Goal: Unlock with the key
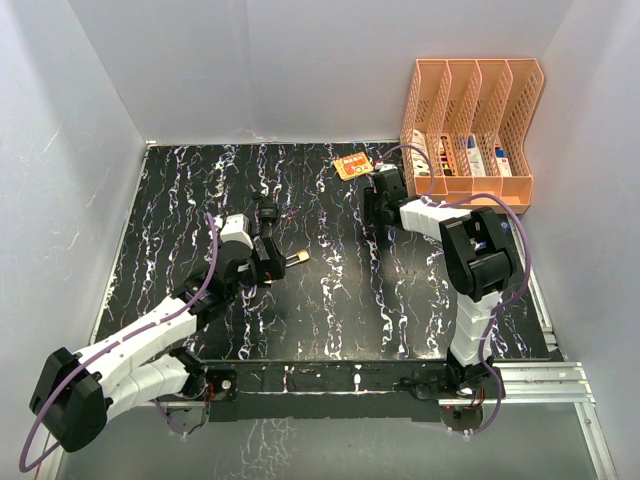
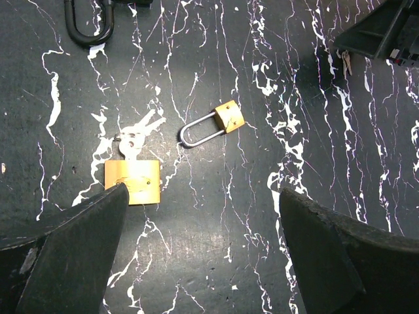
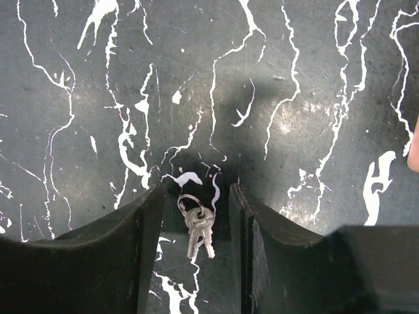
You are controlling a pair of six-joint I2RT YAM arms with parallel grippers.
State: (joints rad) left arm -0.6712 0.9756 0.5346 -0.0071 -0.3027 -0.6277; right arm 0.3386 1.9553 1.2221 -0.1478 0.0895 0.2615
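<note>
Nearest me, the left gripper (image 2: 203, 193) hangs over the black, white-veined counter (image 2: 216, 261), its jaws wide and empty. Just beyond it lies the small brass padlock with a long silver shackle (image 2: 226, 119). Well beyond the padlock, the right gripper (image 3: 196, 193) straddles two small silver keys on a ring (image 3: 196, 227), jaws narrowly parted and not gripping. I judge the step is key pickup. Next, the jaws must close squarely on the keys.
</note>
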